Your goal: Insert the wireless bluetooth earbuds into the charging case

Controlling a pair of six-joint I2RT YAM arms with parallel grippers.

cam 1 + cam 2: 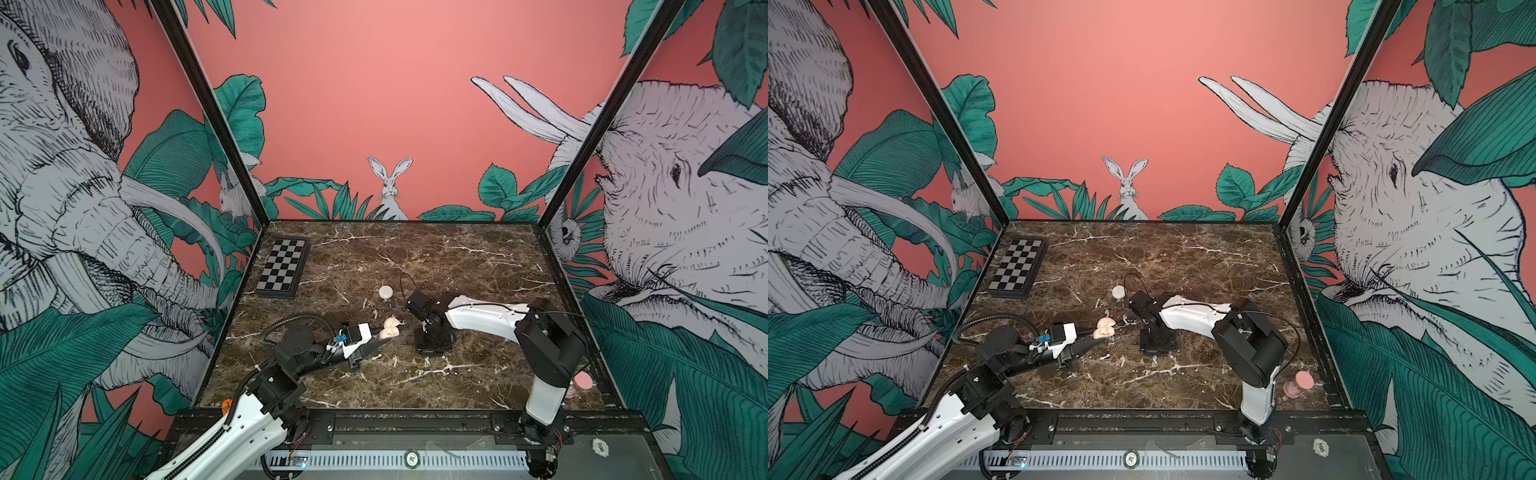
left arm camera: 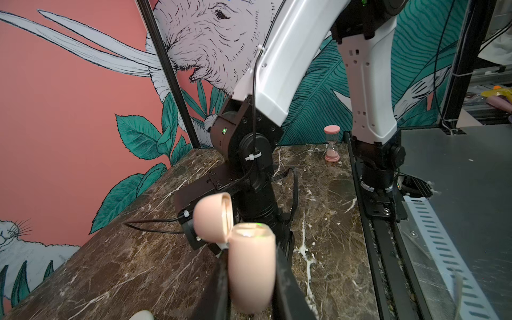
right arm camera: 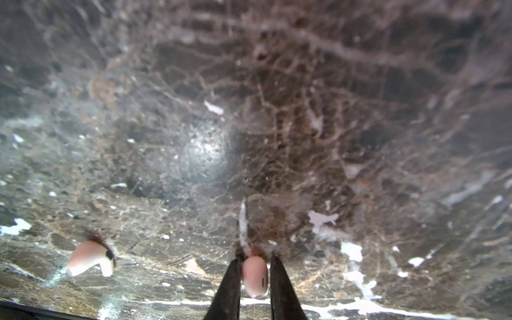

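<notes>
Grips on both sides: left pincer (image 2: pixel 250 249) clamped on charging case (image 2: pixel 252 271), lid open, near bench (image 1: pixel 457 257) centre; right pincer (image 3: pixel 255 259), at the case's 3 o'clock in both top views, pinched on one earbud (image 3: pixel 255 277) low at the bench. Second earbud (image 3: pixel 88 259) lies loose nearby.

table (image 1: pixel 457 257): is showing dark brown marble with thin white veins.
case (image 2: pixel 252 266): is showing plain pale peach.
held earbud (image 3: pixel 255 275): is showing pale pink with a small dark slot.
loose earbud (image 3: pixel 88 257): is showing pale pink, fading to white at the stem.
board (image 1: pixel 282 268): is showing black and pale grey checks in a black frame.
puck (image 1: pixel 385 291): is showing plain cream-white.
hourglass (image 2: pixel 332 144): is showing pink caps and pink sand.
walls (image 1: pixel 374 104): are showing coral pink with teal leaves (image 1: pixel 245 112), black-on-white elephants (image 1: pixel 62 187) and a rabbit (image 1: pixel 390 187).
arms (image 1: pixel 482 320): are showing white shells and black joints.
</notes>
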